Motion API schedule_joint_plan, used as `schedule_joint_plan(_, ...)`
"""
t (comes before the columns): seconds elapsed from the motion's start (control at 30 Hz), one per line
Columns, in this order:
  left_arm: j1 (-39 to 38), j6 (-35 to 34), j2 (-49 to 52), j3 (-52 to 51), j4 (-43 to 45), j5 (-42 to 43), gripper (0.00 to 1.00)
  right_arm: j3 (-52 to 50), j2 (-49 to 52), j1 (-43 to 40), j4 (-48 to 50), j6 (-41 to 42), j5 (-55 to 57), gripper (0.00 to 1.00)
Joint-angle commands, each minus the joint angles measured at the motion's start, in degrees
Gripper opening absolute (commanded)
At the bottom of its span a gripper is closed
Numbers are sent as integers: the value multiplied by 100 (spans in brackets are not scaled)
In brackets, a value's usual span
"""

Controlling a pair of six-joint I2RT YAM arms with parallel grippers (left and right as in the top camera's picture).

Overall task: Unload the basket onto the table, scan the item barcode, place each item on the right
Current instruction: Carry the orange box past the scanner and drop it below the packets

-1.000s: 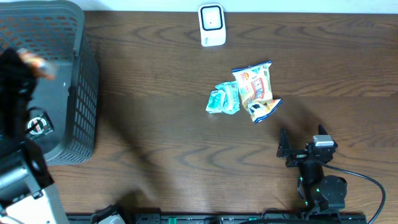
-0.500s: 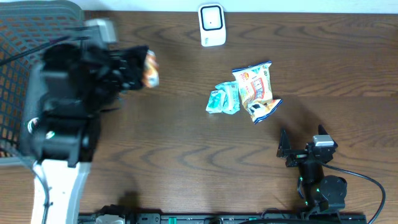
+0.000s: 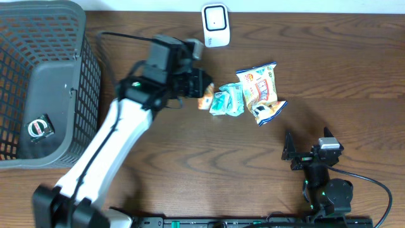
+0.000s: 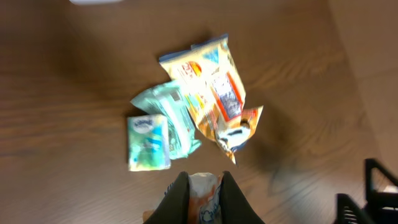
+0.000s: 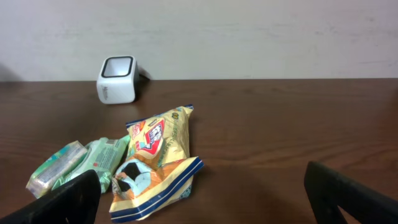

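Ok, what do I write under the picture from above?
Left fingers hold a small packet beside tissue packs and a snack bag; scanner up top, basket on the left.

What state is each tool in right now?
Left tool: closed, holding a small orange-and-white packet.
Right tool: open, empty.

A dark brown wooden table carries everything. At its left end stands a grey plastic mesh basket. A white barcode scanner sits upright at the far edge, near the middle. In the centre lies a small cluster. Two green tissue packs lie side by side and touching. Just right of them is a yellow-orange snack bag, overlapping the nearer pack. The yellow bag's blue-and-white lower end is folded over.
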Motion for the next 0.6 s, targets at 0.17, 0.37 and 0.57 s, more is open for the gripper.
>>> schedule_joint_plan(0.17, -264, 122, 761, 72, 291, -72, 28, -13, -31, -33, -20, -70, 7, 99)
schedule_joint_plan(0.37, -262, 125, 916, 72, 28, -1281, 39, -13, -31, -33, -20, -70, 7, 99)
schedule_joint_plan(0.57, -258, 254, 911, 72, -179, -1635, 46, -13, -31, -33, -20, -70, 7, 99)
